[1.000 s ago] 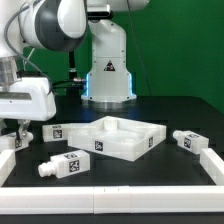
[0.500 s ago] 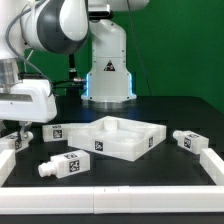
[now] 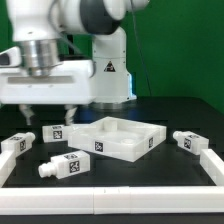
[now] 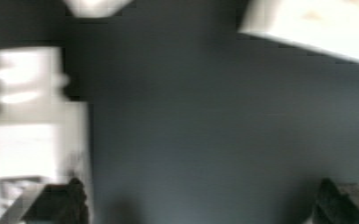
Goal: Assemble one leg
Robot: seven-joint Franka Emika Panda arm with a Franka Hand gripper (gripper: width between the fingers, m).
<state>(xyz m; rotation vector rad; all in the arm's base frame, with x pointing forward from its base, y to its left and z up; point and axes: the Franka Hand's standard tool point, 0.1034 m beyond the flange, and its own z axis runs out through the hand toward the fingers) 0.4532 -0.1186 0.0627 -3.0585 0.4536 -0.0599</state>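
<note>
Several white legs with tags lie on the black table: one at the far left (image 3: 15,145), one behind it (image 3: 55,132), one in front (image 3: 64,165) and one at the exterior view's right (image 3: 187,141). The white square tabletop (image 3: 122,139) lies in the middle. My gripper (image 3: 47,118) hangs open and empty above the left legs, touching none. The wrist view is blurred. It shows my open gripper (image 4: 202,205) over bare table, a leg (image 4: 25,120) off to one side and a corner of the tabletop (image 4: 318,30).
A low white border (image 3: 110,190) runs along the table's front and sides. The robot's base (image 3: 110,75) stands behind the tabletop.
The arm has swung from the far left toward the exterior view's right and risen. The open gripper now hangs above the left legs. The far-left leg has shifted slightly to the right.
</note>
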